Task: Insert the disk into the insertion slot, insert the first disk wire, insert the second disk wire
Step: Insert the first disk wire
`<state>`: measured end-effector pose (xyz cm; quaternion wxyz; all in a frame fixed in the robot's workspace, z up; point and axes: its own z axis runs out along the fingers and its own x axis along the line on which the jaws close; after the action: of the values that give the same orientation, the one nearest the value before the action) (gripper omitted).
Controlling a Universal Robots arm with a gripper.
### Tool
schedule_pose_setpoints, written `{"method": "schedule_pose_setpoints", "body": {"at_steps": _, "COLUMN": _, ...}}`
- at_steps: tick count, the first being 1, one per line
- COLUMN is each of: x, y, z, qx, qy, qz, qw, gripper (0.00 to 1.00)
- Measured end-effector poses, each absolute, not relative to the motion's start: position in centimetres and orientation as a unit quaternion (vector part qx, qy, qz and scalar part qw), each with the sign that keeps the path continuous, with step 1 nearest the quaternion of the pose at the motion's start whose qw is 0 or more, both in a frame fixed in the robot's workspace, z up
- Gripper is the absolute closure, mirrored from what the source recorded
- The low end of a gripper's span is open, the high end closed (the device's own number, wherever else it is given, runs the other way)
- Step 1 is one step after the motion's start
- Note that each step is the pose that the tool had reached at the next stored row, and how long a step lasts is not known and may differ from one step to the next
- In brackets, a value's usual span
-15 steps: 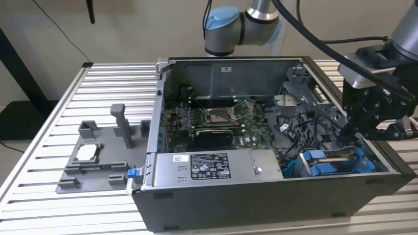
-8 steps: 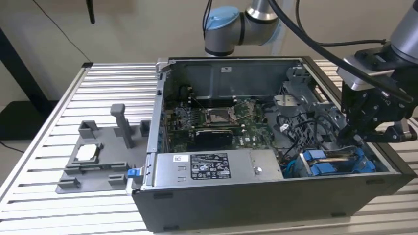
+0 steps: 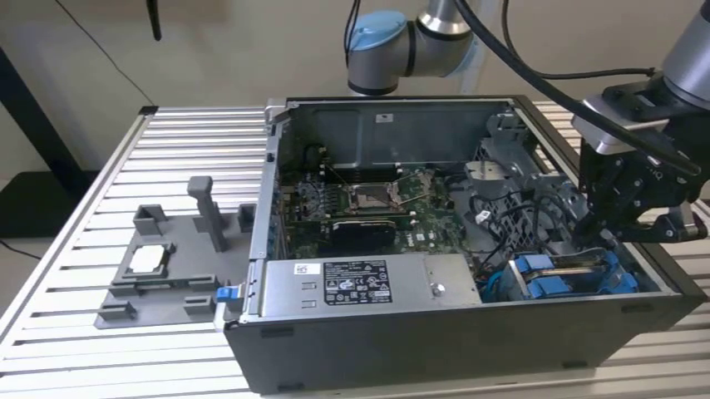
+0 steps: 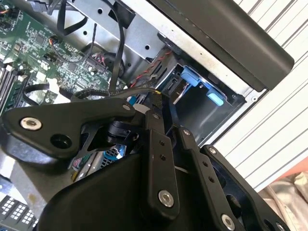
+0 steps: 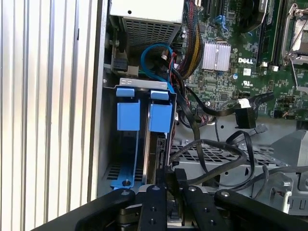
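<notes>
The disk (image 5: 155, 154) stands on edge in its blue frame (image 5: 160, 117), seated in the insertion slot of the grey drive cage (image 5: 143, 83) at the case's corner, beside a second blue frame (image 5: 129, 115). In the exterior view the blue frames (image 3: 564, 278) sit low at the exterior view's right. My gripper (image 5: 172, 182) hangs right over the disk's end, fingers drawn close on a black disk wire connector (image 5: 173, 174). In the second wrist view the gripper (image 4: 166, 108) holds that connector (image 4: 157, 94) just short of the blue tabs (image 4: 193, 77). My gripper (image 3: 608, 241) is above the case.
Loose black cables (image 5: 211, 151) loop over the metal cage beside the disk. The motherboard (image 3: 367, 199) fills the case's middle, and the silver power supply (image 3: 355, 287) lies along its front. A grey fixture (image 3: 166, 266) stands on the slatted table at the exterior view's left.
</notes>
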<state>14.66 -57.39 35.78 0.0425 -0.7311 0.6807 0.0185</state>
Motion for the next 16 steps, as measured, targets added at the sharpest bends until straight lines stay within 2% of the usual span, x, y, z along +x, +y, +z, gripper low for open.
{"method": "schedule_pose_setpoints", "body": {"at_steps": 6, "x": 14.67, "y": -57.38, "z": 35.73, "qx": -0.731, "qy": 0.681, "qz": 0.022, "qw": 0.040, "gripper": 0.81}}
{"method": "schedule_pose_setpoints", "body": {"at_steps": 16, "x": 14.76, "y": -57.39, "z": 35.18, "qx": -0.730, "qy": 0.682, "qz": 0.047, "qw": 0.016, "gripper": 0.81}}
